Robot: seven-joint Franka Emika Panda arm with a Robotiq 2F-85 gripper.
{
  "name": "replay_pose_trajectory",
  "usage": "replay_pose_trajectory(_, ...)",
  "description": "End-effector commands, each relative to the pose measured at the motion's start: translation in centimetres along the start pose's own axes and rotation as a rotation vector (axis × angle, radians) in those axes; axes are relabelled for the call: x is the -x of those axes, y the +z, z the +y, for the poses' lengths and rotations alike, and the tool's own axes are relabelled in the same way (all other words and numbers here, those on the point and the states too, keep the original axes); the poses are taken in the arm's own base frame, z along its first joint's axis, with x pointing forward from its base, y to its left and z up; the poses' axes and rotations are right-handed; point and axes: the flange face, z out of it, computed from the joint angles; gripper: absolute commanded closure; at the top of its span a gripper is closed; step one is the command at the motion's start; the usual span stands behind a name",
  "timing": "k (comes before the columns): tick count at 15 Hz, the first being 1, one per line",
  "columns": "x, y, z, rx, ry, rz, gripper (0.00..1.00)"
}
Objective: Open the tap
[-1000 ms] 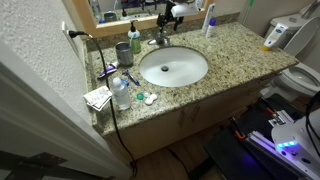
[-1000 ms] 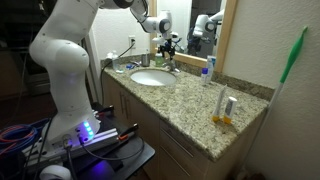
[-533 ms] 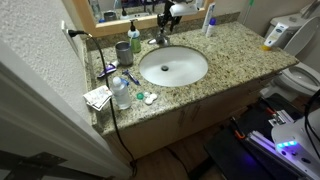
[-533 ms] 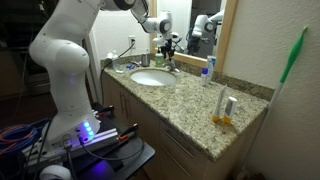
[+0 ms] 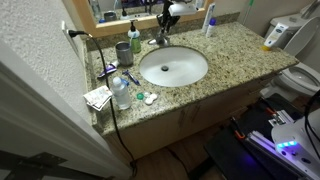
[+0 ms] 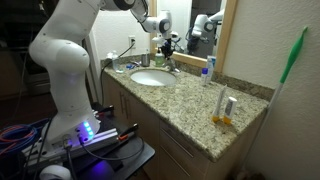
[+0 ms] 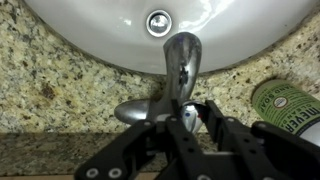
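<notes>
In the wrist view the silvery tap (image 7: 181,55) stands on the granite behind the white basin (image 7: 100,30), its spout pointing toward the drain. My gripper (image 7: 193,108) is shut on the tap's shiny lever handle (image 7: 193,118), one black finger on each side. In both exterior views the gripper (image 5: 165,22) (image 6: 167,46) hangs directly over the tap (image 5: 160,41) (image 6: 171,67) at the back of the basin (image 5: 173,67) (image 6: 150,78). The fingers hide most of the handle.
A green soap dispenser (image 5: 134,40) (image 7: 290,105) and a grey cup (image 5: 123,52) stand close beside the tap. A clear bottle (image 5: 121,95), toothbrushes and small items crowd one counter end. A white bottle (image 5: 209,22) stands by the mirror.
The gripper's fingers have come together onto the tap's handle. The arm itself has hardly moved.
</notes>
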Motion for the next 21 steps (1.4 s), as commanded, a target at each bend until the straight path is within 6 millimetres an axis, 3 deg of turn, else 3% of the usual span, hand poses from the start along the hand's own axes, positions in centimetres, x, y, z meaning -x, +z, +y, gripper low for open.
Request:
replay_pose_trajectory(1,-0.1,-4.2,0.4,-0.098,0.034,0.061,0.93)
replay_pose_trajectory(5,-0.5,-8.7,2.2,-0.198,0.112,0.209,0.93)
replay_pose_trajectory(10,0.8,-8.4,3.3,-0.254,0.149,0.254,0.9)
replay_pose_trajectory(11,1.2,-8.8,3.4,-0.256,0.147,0.255,0.45)
replay_pose_trajectory(13,2.0,-10.3,3.3,-0.218,0.1,0.229,0.39)
replay_pose_trajectory(16,4.0,-16.8,2.9,-0.184,0.036,0.226,0.16)
replay_pose_trajectory(18,6.5,-20.8,2.8,-0.163,-0.01,0.193,0.03)
replay_pose_trajectory(20,8.7,-23.2,3.0,-0.153,-0.054,0.137,0.0)
replay_pose_trajectory(21,5.7,-22.2,2.0,-0.177,-0.008,0.183,0.08)
